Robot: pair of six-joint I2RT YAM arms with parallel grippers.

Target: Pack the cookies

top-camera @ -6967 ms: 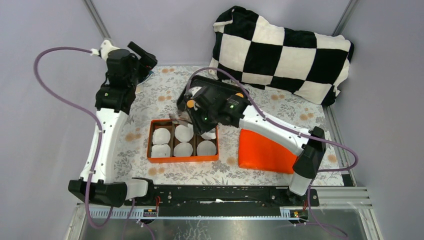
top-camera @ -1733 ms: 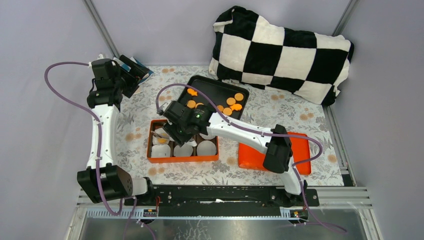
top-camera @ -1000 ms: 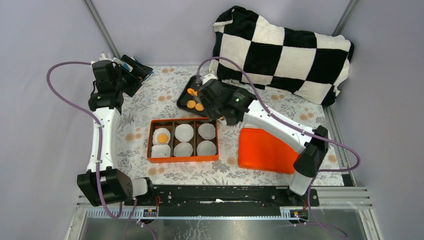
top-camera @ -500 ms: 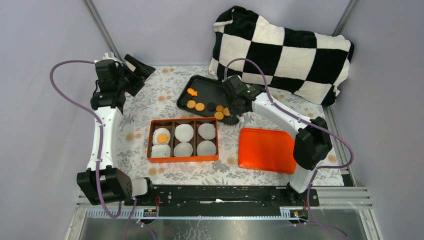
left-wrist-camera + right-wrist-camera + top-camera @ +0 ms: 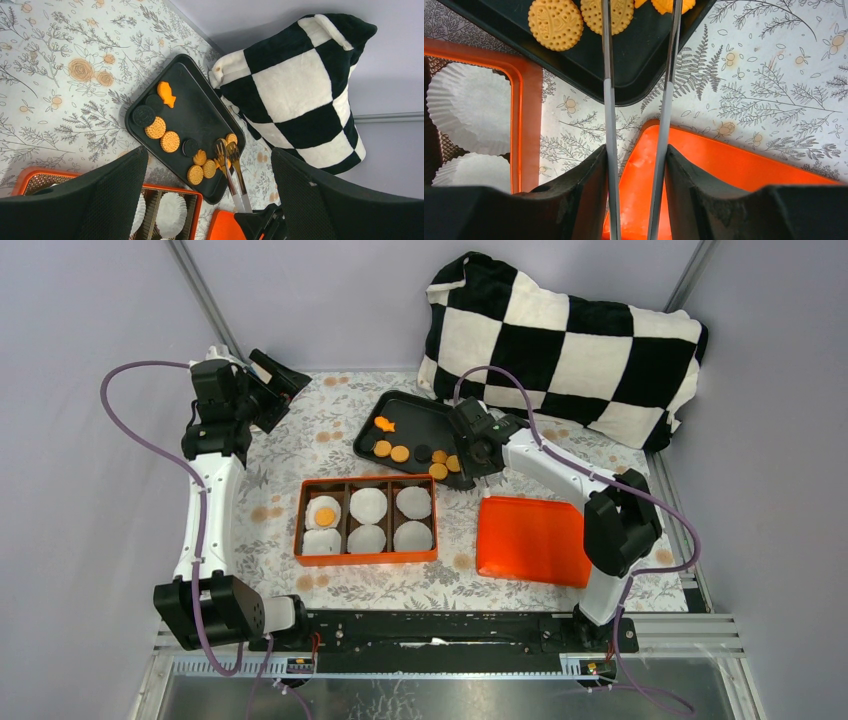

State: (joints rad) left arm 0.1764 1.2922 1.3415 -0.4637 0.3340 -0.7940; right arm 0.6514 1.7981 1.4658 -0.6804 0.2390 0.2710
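Several cookies (image 5: 400, 453) lie on a black tray (image 5: 432, 418), among them round ones (image 5: 170, 141) and a fish shape (image 5: 166, 94). One more cookie (image 5: 325, 516) sits in the back-left paper cup of the orange box (image 5: 366, 558). My right gripper (image 5: 636, 165) is shut on metal tongs (image 5: 606, 100). The tong tips (image 5: 227, 150) reach over the cookies at the tray's near right corner. Whether they hold one is not visible. My left gripper (image 5: 275, 380) hangs open and empty high above the table's back left; its wrist view looks down on the tray between its fingers (image 5: 100, 200).
The orange box holds several white paper cups (image 5: 413, 535). An orange lid (image 5: 530, 540) lies flat to its right, just under my right wrist. A black-and-white checked pillow (image 5: 560, 345) fills the back right. Dark round cookies (image 5: 143, 115) also sit on the tray.
My right arm has swung from above the orange box to the tray's near right corner, bringing the tongs over the cookies there. The tongs have widened slightly. The left arm is still.
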